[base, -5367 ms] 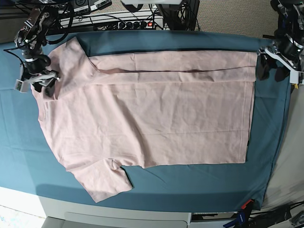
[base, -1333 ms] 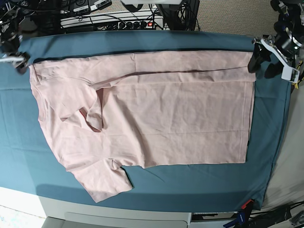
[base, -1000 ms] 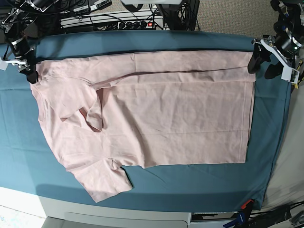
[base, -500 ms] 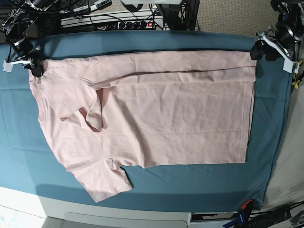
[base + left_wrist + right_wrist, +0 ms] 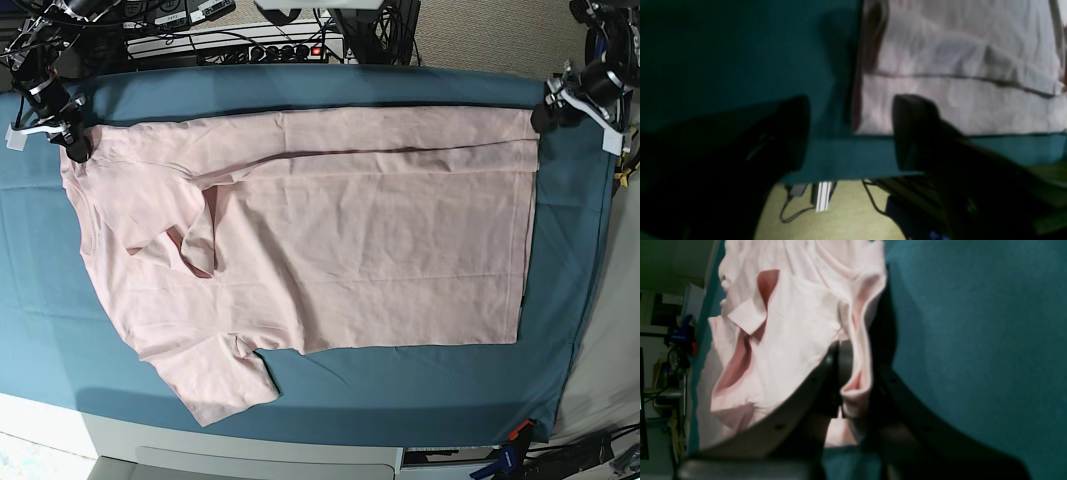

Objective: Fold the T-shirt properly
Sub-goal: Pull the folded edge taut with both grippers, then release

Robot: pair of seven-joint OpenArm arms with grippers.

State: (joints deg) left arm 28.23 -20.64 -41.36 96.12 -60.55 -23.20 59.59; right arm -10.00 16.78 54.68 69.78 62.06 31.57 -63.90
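Our right gripper (image 5: 853, 386) at the far corner, pinching the T-shirt (image 5: 330, 230) shoulder, our left gripper (image 5: 850, 133) hovering wide open over its hem corner

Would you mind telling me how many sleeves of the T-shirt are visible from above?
2: one sleeve lies flat near the front edge; the other is folded inward onto the shirt body.

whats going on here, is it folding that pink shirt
Yes. A two-armed robot is folding a pink T-shirt spread on a teal cloth. The right pincer is shut on the shirt's edge at one far corner. The left pincer hangs open over the opposite far corner, gripping nothing.
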